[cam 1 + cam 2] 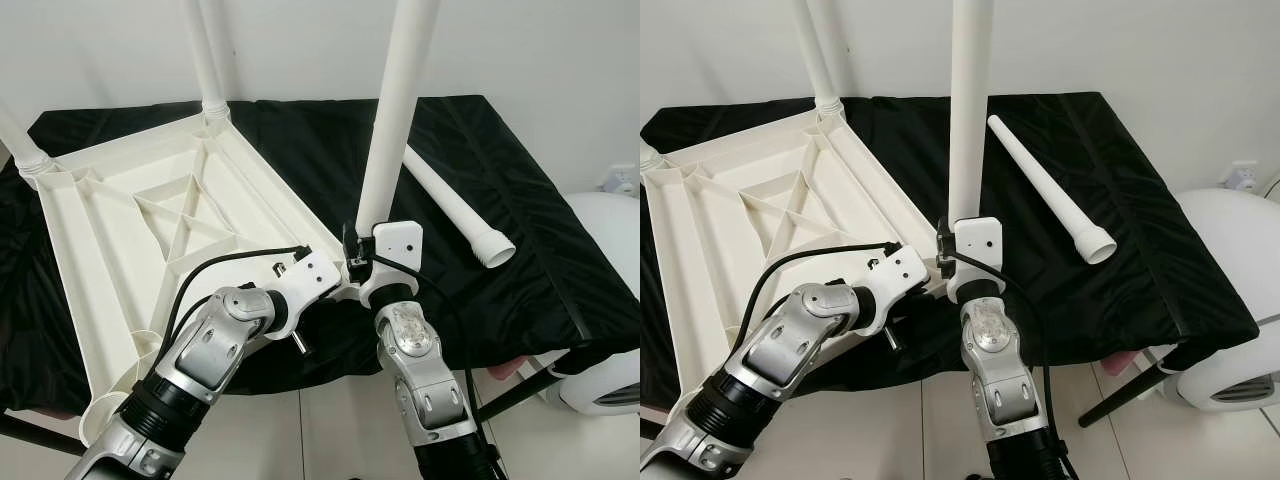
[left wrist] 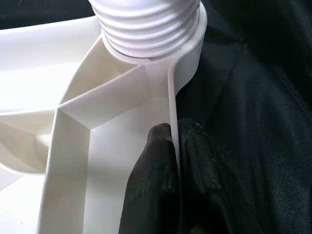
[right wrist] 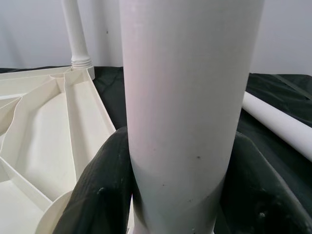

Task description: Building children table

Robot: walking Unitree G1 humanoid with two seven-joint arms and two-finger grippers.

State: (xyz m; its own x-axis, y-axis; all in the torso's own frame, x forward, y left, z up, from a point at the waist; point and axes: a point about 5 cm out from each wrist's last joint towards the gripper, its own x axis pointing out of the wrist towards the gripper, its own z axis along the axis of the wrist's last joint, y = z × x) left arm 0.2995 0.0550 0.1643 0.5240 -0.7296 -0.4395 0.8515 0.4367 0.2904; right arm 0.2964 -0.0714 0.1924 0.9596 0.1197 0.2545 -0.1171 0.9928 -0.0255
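A white plastic tabletop lies upside down on a black cloth. Two white legs stand upright in its far corners. At the near right corner a third leg stands upright, its threaded end in the corner socket. My right gripper is shut on this leg low down, with black fingers on both sides. My left gripper is shut on the tabletop's thin rim just beside that corner, one finger inside and one outside. A loose fourth leg lies on the cloth to the right.
The black cloth covers a folding table whose near edge runs just under my arms. A white rounded appliance stands on the floor at the right. A white wall is behind the table. Pale floor tiles lie below.
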